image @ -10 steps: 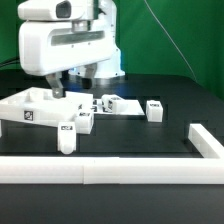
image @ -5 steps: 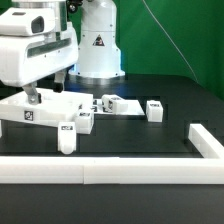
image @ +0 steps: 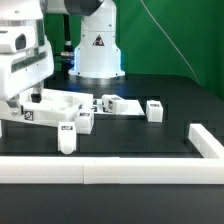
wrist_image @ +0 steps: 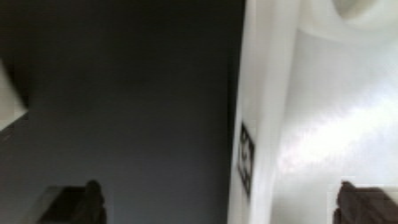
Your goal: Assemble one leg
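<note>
Item: short white plastic square leg (image: 67,138), tagged, lying on its side near the front edge of the black counter (image: 150,135).
Two-finger gripper (image: 33,98): jaws spread, empty, over the large white tray-like part (image: 48,108).
Leg lies frontward of the jaws, toward the exterior view's right; long axis horizontal.

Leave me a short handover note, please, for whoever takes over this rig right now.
Gripper: open, holding nothing, down at the large white tray-like part on the exterior view's left; the part's tagged edge lies between the fingers.
Legs: all loose on the table: nearest leg in front, second leg just behind it, third leg off to the exterior view's right.
Done: no leg fitted that I can see.
Left: grasp a leg and fit it to the tray-like part.
</note>
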Tool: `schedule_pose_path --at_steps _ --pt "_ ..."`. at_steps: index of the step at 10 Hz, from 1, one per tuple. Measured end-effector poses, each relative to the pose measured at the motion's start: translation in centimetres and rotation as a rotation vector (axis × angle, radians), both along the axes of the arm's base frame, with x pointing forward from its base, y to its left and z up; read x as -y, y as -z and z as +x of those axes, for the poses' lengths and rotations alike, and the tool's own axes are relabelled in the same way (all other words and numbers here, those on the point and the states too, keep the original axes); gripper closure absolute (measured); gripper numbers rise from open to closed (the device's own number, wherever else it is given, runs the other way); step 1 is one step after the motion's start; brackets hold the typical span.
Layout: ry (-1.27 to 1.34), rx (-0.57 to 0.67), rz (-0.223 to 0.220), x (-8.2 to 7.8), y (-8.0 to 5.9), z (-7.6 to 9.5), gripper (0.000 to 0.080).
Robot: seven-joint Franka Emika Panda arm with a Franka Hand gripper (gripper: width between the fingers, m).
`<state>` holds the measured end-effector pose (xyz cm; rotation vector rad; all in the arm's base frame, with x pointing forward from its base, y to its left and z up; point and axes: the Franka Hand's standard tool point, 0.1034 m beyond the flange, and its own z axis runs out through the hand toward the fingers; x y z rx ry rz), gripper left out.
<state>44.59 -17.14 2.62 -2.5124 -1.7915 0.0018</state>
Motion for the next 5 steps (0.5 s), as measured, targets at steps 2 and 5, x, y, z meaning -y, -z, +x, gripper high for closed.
schedule_pose_path --at_steps 2,5 --pt "0.025 -0.006 0.001 0.08 1.62 -0.63 0.015" --pt "0.03 -0.009 0.001 0.05 1.84 -0.73 0.015"
